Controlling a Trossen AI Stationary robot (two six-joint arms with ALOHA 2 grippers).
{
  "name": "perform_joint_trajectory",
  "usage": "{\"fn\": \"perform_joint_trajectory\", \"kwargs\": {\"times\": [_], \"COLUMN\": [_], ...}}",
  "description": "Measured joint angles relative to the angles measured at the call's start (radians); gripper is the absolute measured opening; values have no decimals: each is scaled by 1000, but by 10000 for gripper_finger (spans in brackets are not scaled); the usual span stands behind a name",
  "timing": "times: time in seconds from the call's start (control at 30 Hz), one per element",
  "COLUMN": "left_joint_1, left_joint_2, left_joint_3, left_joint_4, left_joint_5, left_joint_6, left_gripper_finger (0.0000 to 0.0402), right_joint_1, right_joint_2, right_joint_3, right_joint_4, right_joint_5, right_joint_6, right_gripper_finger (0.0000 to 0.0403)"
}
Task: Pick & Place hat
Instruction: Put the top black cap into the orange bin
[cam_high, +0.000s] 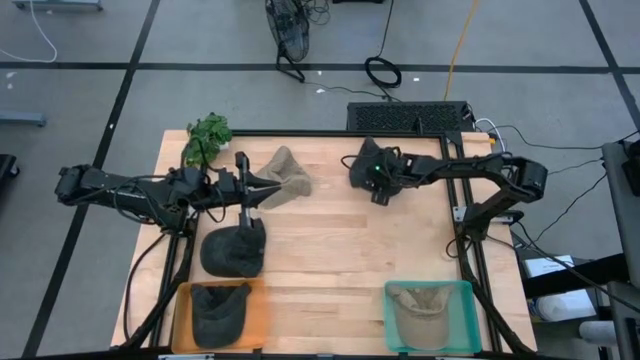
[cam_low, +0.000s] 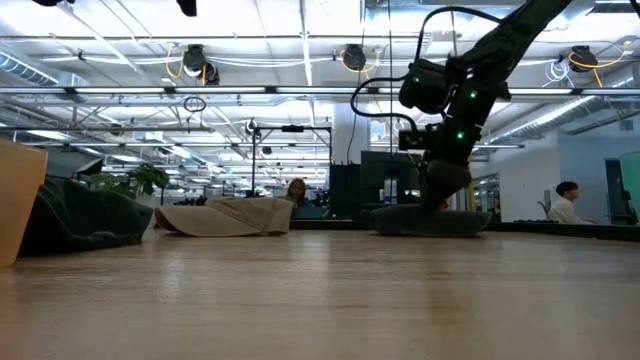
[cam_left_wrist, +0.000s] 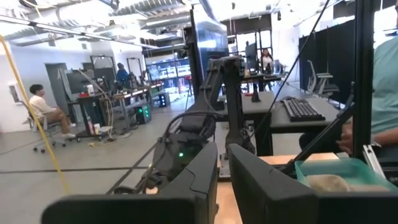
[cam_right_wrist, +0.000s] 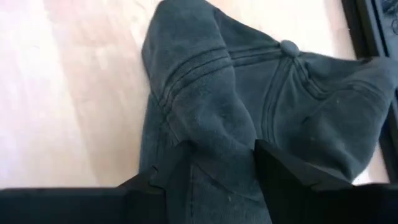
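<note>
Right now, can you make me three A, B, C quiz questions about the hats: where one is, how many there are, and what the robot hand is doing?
1. Which bin holds a tan hat? A the orange bin; B the teal bin; C neither.
2. How many hats show from above? A three; B five; C seven.
3. The right gripper is: A lifting the plant; B inside the orange bin; C down on a dark hat.

Answers: B, the tan hat lies inside the teal bin. B, two tan and three dark ones show. C, its open fingers stand either side of a fold of the dark hat.
</note>
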Motion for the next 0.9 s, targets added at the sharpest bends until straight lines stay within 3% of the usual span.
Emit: {"fn": "perform_joint_trajectory", "kwargs": {"times": [0.23, 0.33, 0.4, 0.53, 0.6, 0.73, 0.9], "left_joint_1": [-1, -1, -1, -1, -1, -1, -1], "left_joint_2": [0, 0, 0, 0, 0, 0, 0], "left_joint_3": [0, 0, 0, 0, 0, 0, 0], "left_joint_4": [6, 6, 6, 9, 14, 19, 15], "left_joint_5": [0, 0, 0, -1, -1, -1, -1], "left_joint_6": [11, 12, 11, 11, 10, 5, -1], "left_gripper_finger": [51, 51, 51, 51, 51, 51, 51], "right_joint_1": [82, 112, 130, 177, 205, 255, 278], "right_joint_2": [0, 0, 0, 1, 0, -1, -7], "right_joint_3": [0, 0, 0, -2, -2, -1, -1], "right_joint_4": [-2, 2, 29, 223, 361, 532, 479], "right_joint_5": [-3, -17, -82, -227, -259, -265, -263], "right_joint_6": [30, 141, 251, 532, 570, 472, 316], "right_gripper_finger": [91, 35, 10, 27, 41, 70, 104]}}
